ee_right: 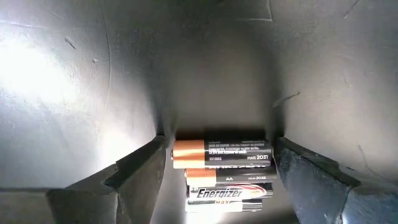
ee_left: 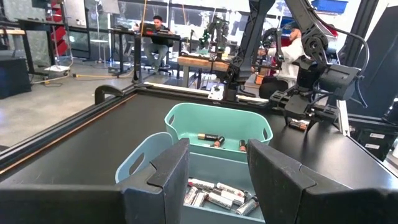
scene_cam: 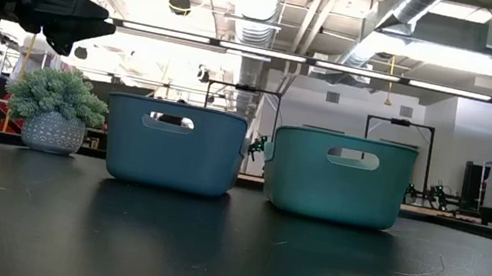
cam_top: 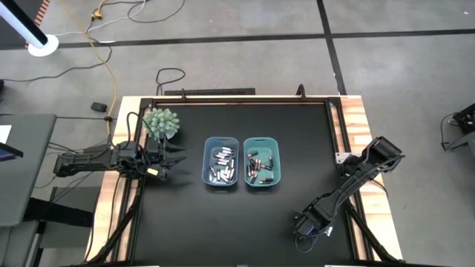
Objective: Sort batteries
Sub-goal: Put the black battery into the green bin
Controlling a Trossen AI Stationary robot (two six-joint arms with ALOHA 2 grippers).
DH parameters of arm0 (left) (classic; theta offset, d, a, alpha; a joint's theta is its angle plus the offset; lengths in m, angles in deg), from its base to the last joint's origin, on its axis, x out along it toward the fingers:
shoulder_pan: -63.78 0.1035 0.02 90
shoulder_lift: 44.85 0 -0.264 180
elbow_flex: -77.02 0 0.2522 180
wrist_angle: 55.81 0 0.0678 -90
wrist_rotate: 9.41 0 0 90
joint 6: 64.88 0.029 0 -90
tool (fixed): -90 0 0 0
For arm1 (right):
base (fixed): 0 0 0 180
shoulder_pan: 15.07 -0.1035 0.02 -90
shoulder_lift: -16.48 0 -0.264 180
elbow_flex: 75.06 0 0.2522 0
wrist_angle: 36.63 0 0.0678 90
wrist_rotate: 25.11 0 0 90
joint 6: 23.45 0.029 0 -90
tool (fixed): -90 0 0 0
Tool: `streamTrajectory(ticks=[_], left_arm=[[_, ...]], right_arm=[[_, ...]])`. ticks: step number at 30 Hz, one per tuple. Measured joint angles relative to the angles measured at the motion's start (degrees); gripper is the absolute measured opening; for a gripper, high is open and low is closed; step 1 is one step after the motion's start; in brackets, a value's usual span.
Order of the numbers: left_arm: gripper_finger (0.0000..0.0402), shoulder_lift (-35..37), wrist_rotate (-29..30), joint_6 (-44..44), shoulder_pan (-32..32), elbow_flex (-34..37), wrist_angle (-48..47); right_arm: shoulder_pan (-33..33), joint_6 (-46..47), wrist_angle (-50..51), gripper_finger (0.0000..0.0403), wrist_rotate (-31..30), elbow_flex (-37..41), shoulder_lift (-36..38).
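The right end effector [ee_right: 214, 165] stands near the table's [cam_top: 297, 133] front right corner, fingers wide, straddling a small stack of batteries [ee_right: 222, 172] without gripping any. Closing here could pinch several cells at once, copper-ended and silvery mixed, or scatter them. Sorted batteries already lie in the blue bin [cam_top: 208, 157] and teal bin [cam_top: 277, 154] at mid-table. The left end effector [cam_top: 172, 159], open and empty, hovers by the left edge.
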Motion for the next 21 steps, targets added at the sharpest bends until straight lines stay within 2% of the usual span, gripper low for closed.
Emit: streamTrajectory(ticks=[5,15,21], left_arm=[[0.0158,0.0,-0.01,0.0,0.0,0.0,0.0],[0.0158,0.02,-0.01,0.0,0.0,0.0,0.01],[0.0158,0.0,-0.01,0.0,0.0,0.0,0.0]], right_arm=[[-0.02,-0.85,-0.07,0.0314,0.2,0.0,0.0],[-0.02,-0.98,-0.22,0.0251,0.42,-0.02,0.0],[-0.02,-0.95,-0.44,0.0236,0.39,-0.02,0.0]])
